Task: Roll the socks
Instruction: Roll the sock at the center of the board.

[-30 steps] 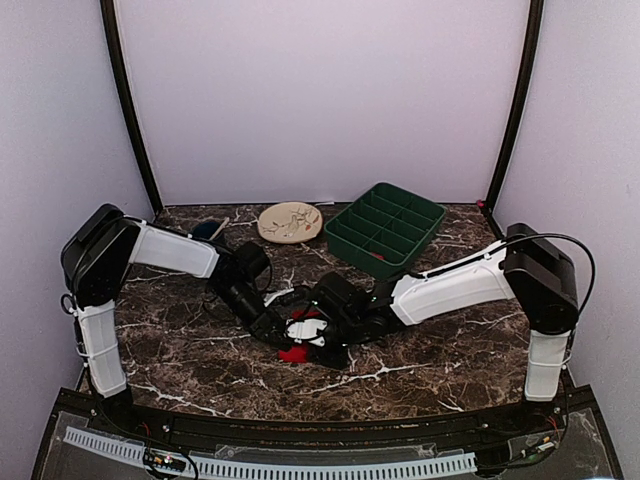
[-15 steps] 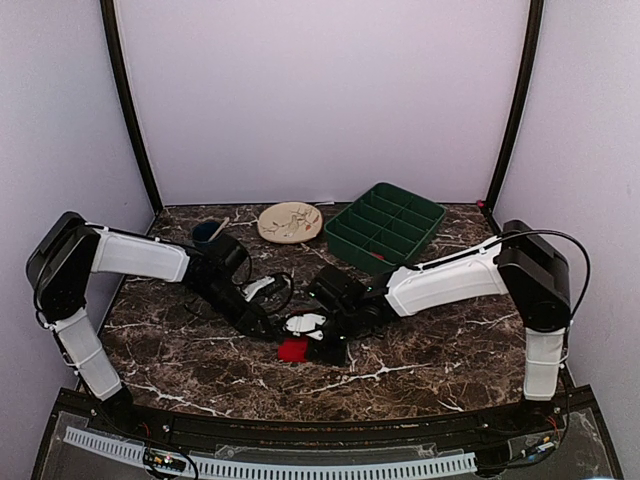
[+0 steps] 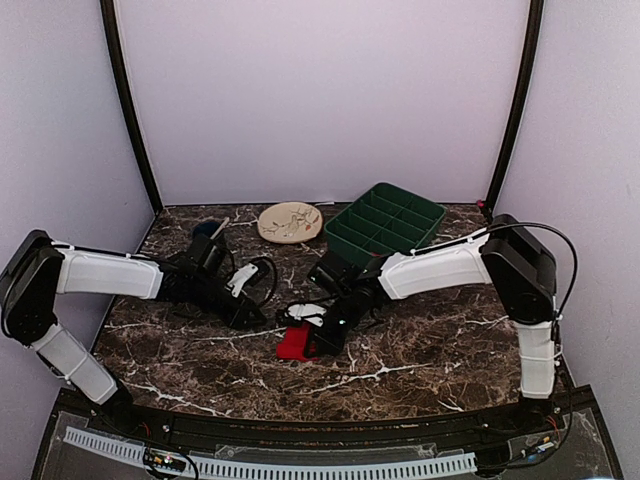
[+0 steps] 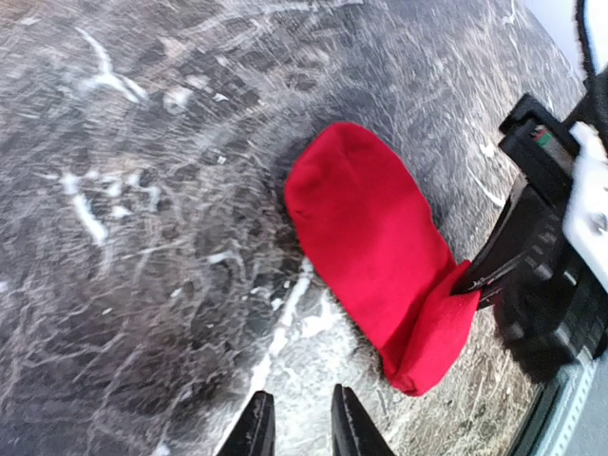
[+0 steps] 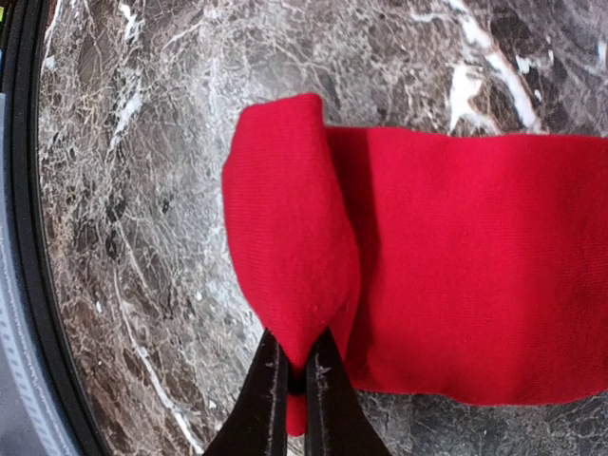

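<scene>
Right gripper [image 5: 295,385] is down low, jaws pinched tight on one end of the bright red soft fabric sock [image 5: 465,256], and that end is folded over onto the rest of the fabric. The sock lies flat on the dark marble table [image 3: 420,350], front and centre, between the two arms. Left gripper [image 4: 296,432] hangs near the sock's far side, not touching it, jaws a narrow slit apart with nothing in them. Side by side at the back sit a green plastic compartment tray [image 3: 352,243] and a beige round plate [image 3: 272,228].
</scene>
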`<act>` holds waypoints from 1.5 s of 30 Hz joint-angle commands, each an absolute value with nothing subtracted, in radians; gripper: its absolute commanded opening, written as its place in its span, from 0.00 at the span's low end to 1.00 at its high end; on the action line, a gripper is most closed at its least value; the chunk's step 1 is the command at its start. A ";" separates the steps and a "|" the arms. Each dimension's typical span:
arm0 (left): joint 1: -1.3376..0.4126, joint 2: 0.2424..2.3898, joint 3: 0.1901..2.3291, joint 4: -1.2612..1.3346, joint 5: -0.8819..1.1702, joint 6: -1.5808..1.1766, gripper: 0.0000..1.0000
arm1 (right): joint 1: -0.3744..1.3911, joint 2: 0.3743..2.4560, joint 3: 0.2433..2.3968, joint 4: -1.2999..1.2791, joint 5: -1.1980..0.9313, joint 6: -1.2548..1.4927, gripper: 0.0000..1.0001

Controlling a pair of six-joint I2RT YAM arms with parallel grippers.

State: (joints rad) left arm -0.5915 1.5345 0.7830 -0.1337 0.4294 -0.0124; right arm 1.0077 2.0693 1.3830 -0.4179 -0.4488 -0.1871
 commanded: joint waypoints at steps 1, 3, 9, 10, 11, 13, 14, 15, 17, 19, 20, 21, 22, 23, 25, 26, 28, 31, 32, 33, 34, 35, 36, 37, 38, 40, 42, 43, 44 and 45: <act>-0.600 1.440 0.706 -0.006 0.346 -0.065 0.23 | 0.986 2.135 1.447 -0.527 -0.568 -0.163 0.02; -0.609 1.426 0.692 0.017 0.323 -0.063 0.23 | 0.986 2.154 1.463 -0.553 -0.579 -0.161 0.02; -0.674 1.412 0.692 0.020 0.246 -0.033 0.23 | 0.968 2.187 1.495 -0.585 -0.619 -0.141 0.02; -0.681 1.408 0.689 0.023 0.238 -0.029 0.23 | 0.965 2.191 1.497 -0.586 -0.631 -0.136 0.02; -0.688 1.403 0.688 0.026 0.229 -0.023 0.23 | 0.961 2.194 1.498 -0.586 -0.641 -0.132 0.02; -0.699 1.400 0.686 0.028 0.215 -0.010 0.23 | 0.956 2.200 1.499 -0.584 -0.660 -0.124 0.02; -0.704 1.400 0.686 0.026 0.209 -0.003 0.23 | 0.951 2.206 1.500 -0.583 -0.668 -0.121 0.02; -0.707 1.401 0.686 0.027 0.201 0.003 0.23 | 0.945 2.211 1.501 -0.582 -0.681 -0.117 0.02; -0.712 1.406 0.690 0.027 0.194 0.017 0.23 | 0.935 2.225 1.505 -0.584 -0.701 -0.112 0.03; -0.716 1.409 0.696 0.024 0.187 0.032 0.23 | 0.924 2.233 1.506 -0.586 -0.725 -0.107 0.02; -0.717 1.408 0.696 0.026 0.185 0.040 0.24 | 0.919 2.235 1.506 -0.584 -0.733 -0.100 0.02; -0.718 1.408 0.694 0.031 0.186 0.048 0.24 | 0.914 2.238 1.508 -0.584 -0.744 -0.096 0.03; -0.719 1.407 0.692 0.034 0.189 0.054 0.24 | 0.910 2.241 1.509 -0.584 -0.753 -0.093 0.03; -0.718 1.407 0.691 0.037 0.196 0.062 0.24 | 0.906 2.243 1.509 -0.582 -0.764 -0.089 0.03; -0.722 1.406 0.687 0.039 0.218 0.076 0.25 | 0.901 2.248 1.508 -0.578 -0.785 -0.078 0.03; -0.724 1.406 0.684 0.041 0.233 0.084 0.25 | 0.898 2.251 1.509 -0.579 -0.795 -0.075 0.03; -0.730 1.410 0.680 0.044 0.259 0.101 0.26 | 0.894 2.254 1.506 -0.576 -0.822 -0.067 0.03; -0.743 1.415 0.675 0.042 0.294 0.130 0.27 | 0.885 2.264 1.507 -0.582 -0.858 -0.057 0.03; -0.748 1.418 0.675 0.038 0.308 0.141 0.28 | 0.881 2.266 1.507 -0.584 -0.867 -0.053 0.03; -0.753 1.419 0.675 0.033 0.318 0.156 0.28 | 0.878 2.267 1.504 -0.584 -0.878 -0.047 0.03; -0.761 1.419 0.674 0.029 0.321 0.177 0.29 | 0.874 2.270 1.502 -0.587 -0.891 -0.044 0.03; -0.770 1.416 0.670 0.027 0.315 0.198 0.29 | 0.871 2.275 1.504 -0.590 -0.902 -0.041 0.03; -0.782 1.412 0.663 0.028 0.305 0.219 0.30 | 0.868 2.279 1.505 -0.593 -0.911 -0.037 0.03; -0.791 1.407 0.658 0.029 0.301 0.237 0.31 | 0.866 2.283 1.506 -0.594 -0.916 -0.032 0.03; -0.795 1.403 0.656 0.026 0.303 0.252 0.31 | 0.865 2.288 1.506 -0.592 -0.923 -0.026 0.03; -0.801 1.395 0.651 0.019 0.315 0.280 0.31 | 0.863 2.295 1.510 -0.594 -0.936 -0.020 0.03; -0.809 1.390 0.646 0.017 0.320 0.304 0.32 | 0.860 2.301 1.514 -0.598 -0.953 -0.014 0.03; -0.813 1.390 0.648 0.011 0.323 0.315 0.32 | 0.858 2.306 1.515 -0.600 -0.961 -0.012 0.03; -0.818 1.392 0.653 0.002 0.326 0.327 0.32 | 0.856 2.311 1.519 -0.604 -0.965 -0.009 0.04; -0.824 1.395 0.656 -0.001 0.331 0.340 0.32 | 0.854 2.315 1.520 -0.608 -0.970 -0.008 0.04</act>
State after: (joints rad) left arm -0.8074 1.4246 0.6632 0.0257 0.3008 0.2581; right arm 0.8635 2.2681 1.5101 -0.5507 -0.9680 -0.0284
